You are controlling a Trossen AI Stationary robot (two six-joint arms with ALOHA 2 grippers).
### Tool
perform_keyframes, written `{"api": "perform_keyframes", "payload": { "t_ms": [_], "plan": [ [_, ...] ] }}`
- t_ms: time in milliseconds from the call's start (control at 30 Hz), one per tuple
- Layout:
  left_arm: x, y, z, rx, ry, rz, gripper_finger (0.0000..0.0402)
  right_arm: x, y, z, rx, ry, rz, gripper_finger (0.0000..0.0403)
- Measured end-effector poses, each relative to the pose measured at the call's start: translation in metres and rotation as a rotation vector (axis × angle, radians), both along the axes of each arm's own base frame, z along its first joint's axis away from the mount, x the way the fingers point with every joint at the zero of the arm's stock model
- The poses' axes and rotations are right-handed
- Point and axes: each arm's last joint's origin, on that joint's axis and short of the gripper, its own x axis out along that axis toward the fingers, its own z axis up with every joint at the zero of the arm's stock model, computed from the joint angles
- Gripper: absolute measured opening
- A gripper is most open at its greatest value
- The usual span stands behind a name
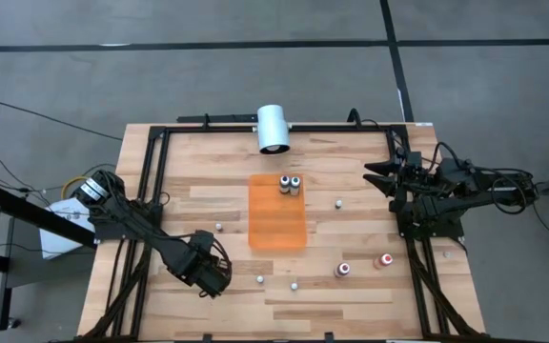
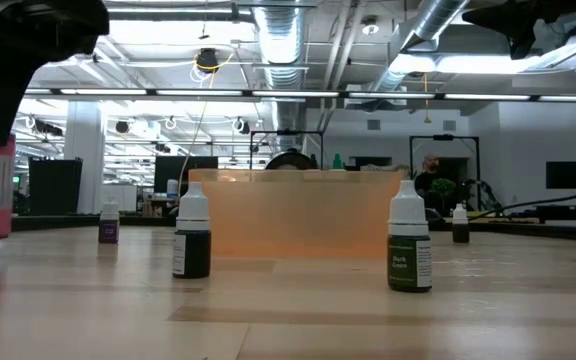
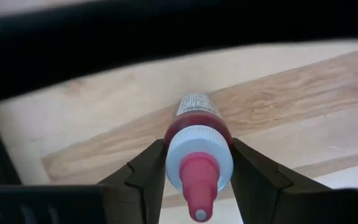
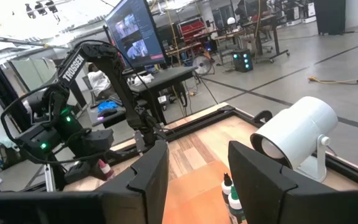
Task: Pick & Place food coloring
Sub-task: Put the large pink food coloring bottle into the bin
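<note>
Two bottles (image 1: 290,185) already stand in the orange bin (image 1: 276,224), while the left gripper (image 1: 210,270) pinches a red food coloring bottle (image 3: 197,146) between its fingers (image 3: 146,177) above the tabletop (image 1: 351,162), next needing carriage to the bin; the right gripper (image 1: 386,176) waits spread.

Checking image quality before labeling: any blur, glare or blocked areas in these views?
Left wrist view: red bottle between the left gripper fingers is soft up close, dark band blocks the top. Low view: orange bin hazy, ceiling lights glare, big blurred shape at left edge. High view: even light, soft shadows.
</note>
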Motion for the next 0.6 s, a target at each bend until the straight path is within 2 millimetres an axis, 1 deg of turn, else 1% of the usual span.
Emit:
{"api": "perform_keyframes", "payload": {
  "t_ms": [133, 233, 367, 600],
  "plan": [
    [-0.001, 0.001, 0.013, 0.024, 0.034, 0.000, 0.0147, 0.000, 0.000, 0.000, 0.000, 0.000, 0.000, 0.0155],
    [0.000, 0.001, 0.027, 0.053, 0.028, -0.002, 0.0146, 0.000, 0.000, 0.000, 0.000, 0.000, 0.000, 0.0155],
    [0.005, 0.004, 0.051, 0.102, -0.028, -0.011, 0.0146, 0.000, 0.000, 0.000, 0.000, 0.000, 0.000, 0.0155],
    [0.023, 0.018, 0.094, 0.205, -0.186, -0.081, 0.0148, 0.000, 0.000, 0.000, 0.000, 0.000, 0.000, 0.0155]
  ]
}}
